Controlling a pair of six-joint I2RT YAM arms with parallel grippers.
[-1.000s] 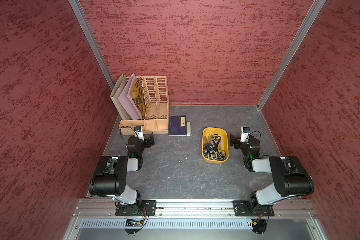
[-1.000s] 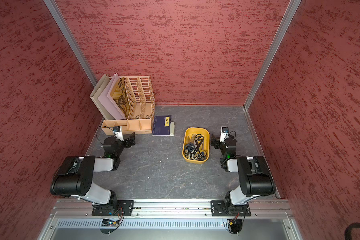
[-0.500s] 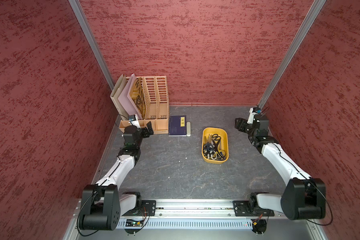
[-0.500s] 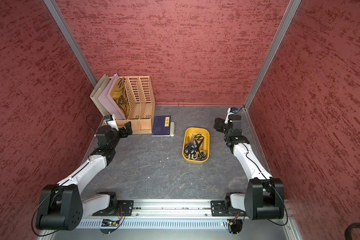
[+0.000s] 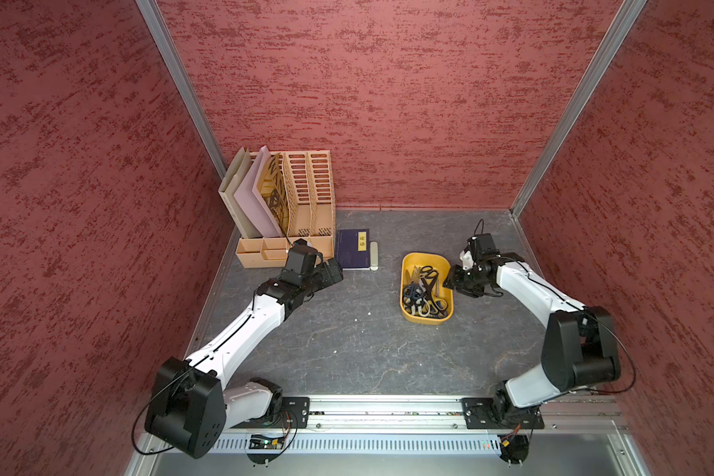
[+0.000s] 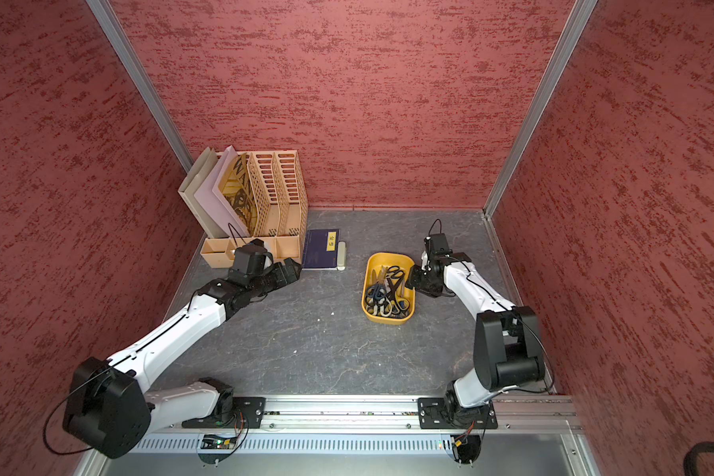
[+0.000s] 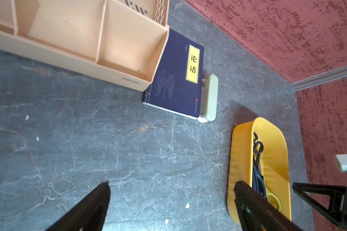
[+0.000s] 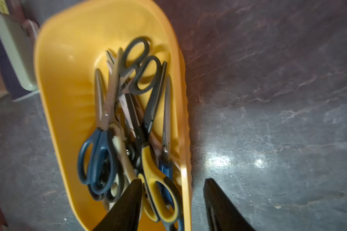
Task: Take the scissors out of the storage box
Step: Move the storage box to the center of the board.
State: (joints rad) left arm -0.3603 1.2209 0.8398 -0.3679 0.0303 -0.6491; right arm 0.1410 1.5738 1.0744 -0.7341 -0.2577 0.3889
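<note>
The mustard-yellow storage box [image 5: 425, 259] [image 6: 388, 259] sits right of centre on the grey table. Several scissors [image 5: 423, 288] [image 6: 386, 288] lie piled inside it, with black, dark blue, cream and black-and-yellow handles [image 8: 132, 120]. My right gripper [image 5: 454, 282] [image 8: 172, 180] hovers at the box's right rim, partly open. One finger is over the scissors' handles and the other is outside the wall. My left gripper [image 5: 332, 270] [image 7: 171, 182] is wide open over bare table beside the book, empty, with the box [image 7: 240, 160] off to its side.
A tall beige slotted file organizer [image 5: 289, 206] holding folders stands at the back left. A dark blue book [image 5: 353, 249] and a pale oblong case [image 5: 374, 255] lie beside it. Red walls enclose three sides. A metal rail [image 5: 388, 406] runs along the front.
Both arms have unfolded from a tucked pose and reached forward. The right gripper swung to the box's right rim and its jaws narrowed. The left gripper moved in beside the book.
</note>
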